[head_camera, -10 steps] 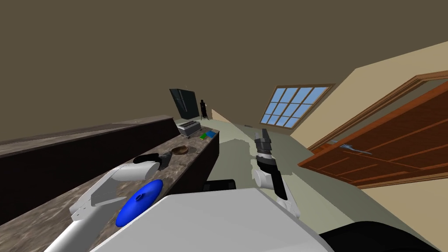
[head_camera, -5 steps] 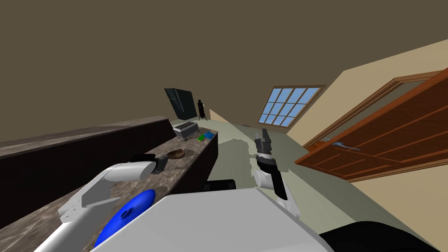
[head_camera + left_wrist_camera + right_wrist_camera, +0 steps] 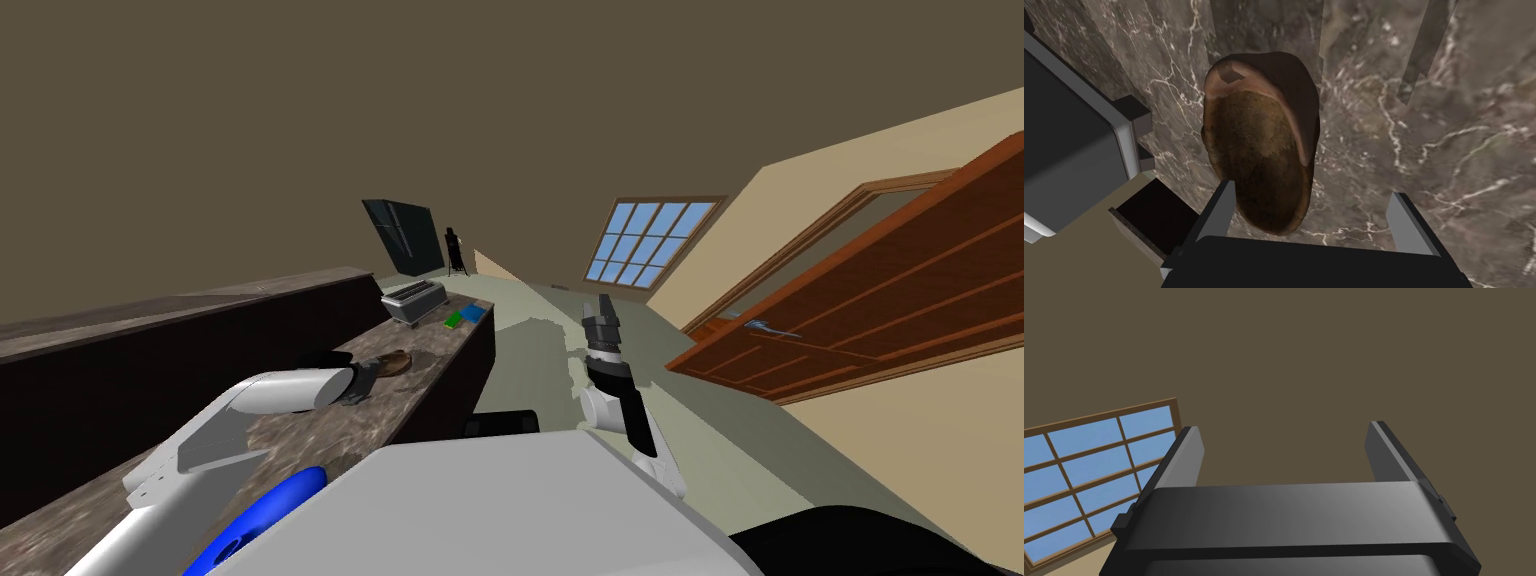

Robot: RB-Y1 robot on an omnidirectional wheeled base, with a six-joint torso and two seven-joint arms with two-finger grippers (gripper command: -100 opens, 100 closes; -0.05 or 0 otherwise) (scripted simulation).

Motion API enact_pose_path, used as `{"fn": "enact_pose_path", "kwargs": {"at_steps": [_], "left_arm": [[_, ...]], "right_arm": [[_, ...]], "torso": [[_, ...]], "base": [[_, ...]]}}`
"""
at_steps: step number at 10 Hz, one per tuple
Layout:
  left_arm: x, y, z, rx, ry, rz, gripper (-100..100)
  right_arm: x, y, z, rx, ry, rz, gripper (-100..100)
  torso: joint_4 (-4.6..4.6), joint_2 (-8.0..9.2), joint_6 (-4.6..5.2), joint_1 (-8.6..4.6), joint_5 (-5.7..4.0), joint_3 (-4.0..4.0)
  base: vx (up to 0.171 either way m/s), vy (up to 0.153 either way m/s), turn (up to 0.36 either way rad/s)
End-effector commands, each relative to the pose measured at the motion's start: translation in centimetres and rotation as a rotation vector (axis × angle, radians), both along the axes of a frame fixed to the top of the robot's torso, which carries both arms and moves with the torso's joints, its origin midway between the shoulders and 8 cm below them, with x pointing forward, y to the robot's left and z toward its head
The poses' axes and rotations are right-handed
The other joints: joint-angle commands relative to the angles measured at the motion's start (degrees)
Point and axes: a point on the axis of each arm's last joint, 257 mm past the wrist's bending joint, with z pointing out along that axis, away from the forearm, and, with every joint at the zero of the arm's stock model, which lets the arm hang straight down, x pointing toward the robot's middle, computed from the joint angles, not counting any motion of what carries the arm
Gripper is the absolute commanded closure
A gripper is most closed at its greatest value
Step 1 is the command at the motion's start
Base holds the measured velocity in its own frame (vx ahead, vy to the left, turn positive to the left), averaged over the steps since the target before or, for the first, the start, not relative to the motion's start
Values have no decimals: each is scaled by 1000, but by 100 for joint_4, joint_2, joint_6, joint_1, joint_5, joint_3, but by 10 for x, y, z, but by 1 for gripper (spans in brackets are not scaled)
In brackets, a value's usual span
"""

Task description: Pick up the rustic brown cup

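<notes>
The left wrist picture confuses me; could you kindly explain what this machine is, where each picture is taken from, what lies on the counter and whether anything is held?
This is a two-armed robot. The wide picture comes from a camera on its head; the other two come from cameras on its hands, each looking along that hand's gripper. The left gripper hangs over a marbled brown counter, and the near end of a brown cup lies between its open fingers, not gripped. Farther along the counter stands a toaster; a blue plate lies nearer the robot. The right gripper, out over the floor, is open and empty.
</notes>
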Motion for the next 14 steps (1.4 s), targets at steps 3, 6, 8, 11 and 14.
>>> {"fn": "enact_pose_path", "kwargs": {"at_steps": [3, 6, 8, 11, 14], "left_arm": [[7, 9, -6, 0, -3, 26, -100], [13, 18, -12, 0, -5, 51, -100], [19, 27, -17, 0, -6, 76, -100], [20, 27, -18, 0, -7, 78, 100], [20, 27, -18, 0, -7, 77, 100]], "right_arm": [[0, 0, 0, 0, 0, 0, 0], [0, 0, 0, 0, 0, 0, 0], [0, 0, 0, 0, 0, 0, 0], [0, 0, 0, 0, 0, 0, 0], [0, 0, 0, 0, 0, 0, 0]], "torso": [[7, 31, 4, 5, 1, 18], [13, 53, 1, 11, 3, 31], [12, 48, 1, 6, 2, 29], [11, 43, -2, 9, 2, 27], [7, 29, -4, 7, 2, 18]], "base": [[-31, 4, -89], [-70, 13, -73], [-63, -1, -124], [-39, 5, -38], [0, 0, 0]]}}
